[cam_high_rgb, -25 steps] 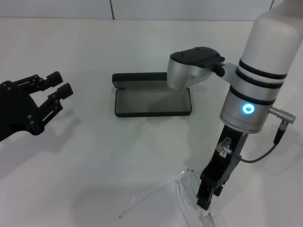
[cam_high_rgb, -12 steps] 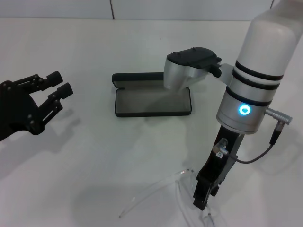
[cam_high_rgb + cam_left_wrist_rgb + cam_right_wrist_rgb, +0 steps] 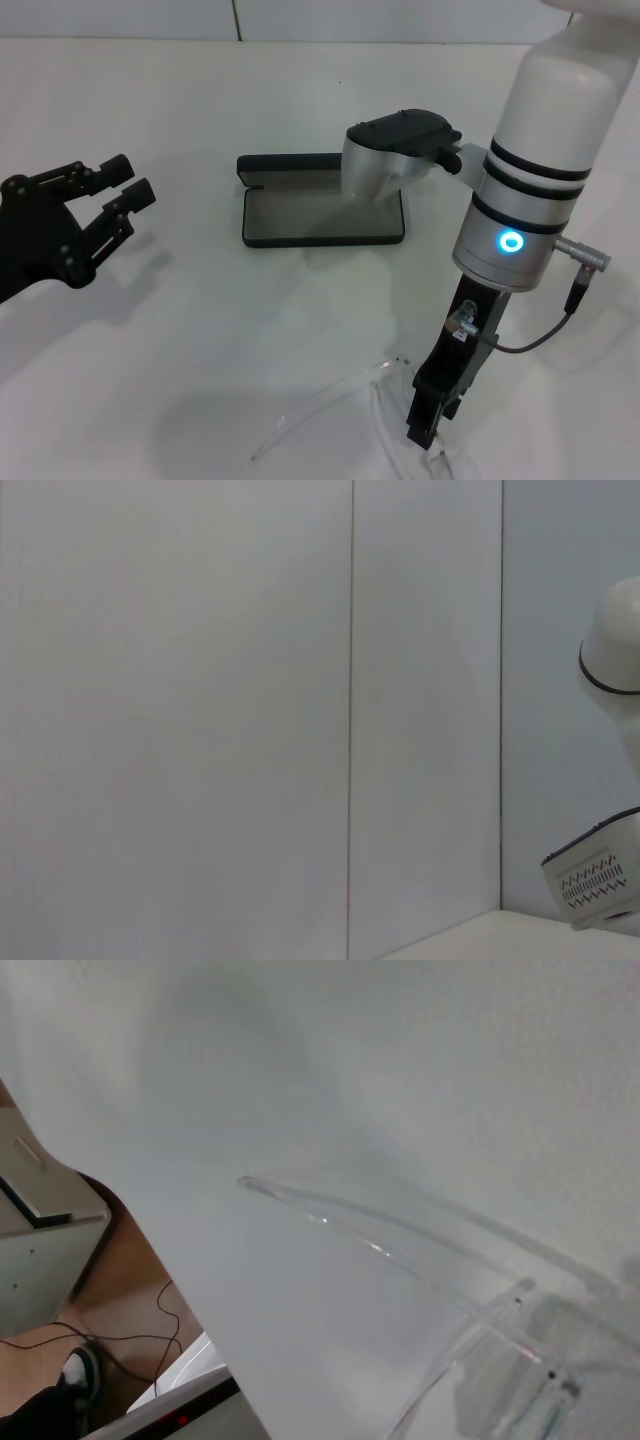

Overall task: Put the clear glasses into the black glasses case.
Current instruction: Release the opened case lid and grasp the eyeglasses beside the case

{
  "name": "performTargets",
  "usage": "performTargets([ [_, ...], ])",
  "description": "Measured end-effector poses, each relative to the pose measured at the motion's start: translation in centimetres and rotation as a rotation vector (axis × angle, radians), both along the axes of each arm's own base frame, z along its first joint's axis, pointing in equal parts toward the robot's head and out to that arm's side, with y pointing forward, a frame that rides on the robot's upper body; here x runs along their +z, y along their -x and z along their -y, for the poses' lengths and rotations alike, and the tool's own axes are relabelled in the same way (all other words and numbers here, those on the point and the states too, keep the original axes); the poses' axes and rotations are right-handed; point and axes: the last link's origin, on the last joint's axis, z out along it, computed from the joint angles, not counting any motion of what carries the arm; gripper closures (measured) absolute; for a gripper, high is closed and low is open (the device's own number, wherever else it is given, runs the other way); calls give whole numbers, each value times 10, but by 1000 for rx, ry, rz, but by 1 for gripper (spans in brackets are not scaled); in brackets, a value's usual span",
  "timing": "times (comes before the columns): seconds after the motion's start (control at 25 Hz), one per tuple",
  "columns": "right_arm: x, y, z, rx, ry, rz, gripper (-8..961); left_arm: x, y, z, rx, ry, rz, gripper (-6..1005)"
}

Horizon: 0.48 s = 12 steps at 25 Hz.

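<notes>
The right gripper (image 3: 424, 432) points down at the near right of the white surface (image 3: 200, 330), its black fingers (image 3: 420, 425) reaching to the right end of the fully transparent, colourless plastic glasses (image 3: 340, 405); whether they are parted or clenched on the frame cannot be told from the head view, and the right wrist view does not show them. The glasses lie on the surface near its front edge, one thin temple arm running out to the left. The right wrist view shows that clear temple arm (image 3: 400, 1230) and hinge resting on the white top, with the surface's edge and the floor beyond; the head view shows none of the floor.

The rectangular black glasses case with grey lining (image 3: 320, 210) lies open farther back at the centre, well apart from the glasses, with bare surface between them. Its right end sits partly behind the right arm's silver elbow.

The left gripper (image 3: 125, 190) hangs at the far left, fingers spread and released, holding nothing. Its wrist view shows a white wall, part of a white robot arm and a strip of the white surface.
</notes>
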Motion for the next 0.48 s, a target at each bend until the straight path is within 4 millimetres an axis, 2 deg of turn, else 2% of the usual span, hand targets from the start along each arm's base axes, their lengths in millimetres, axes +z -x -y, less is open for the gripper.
performTargets([
  [0.48, -2, -2, -1, 16, -11, 9, 534, -1, 0, 0, -4, -1, -1, 711],
])
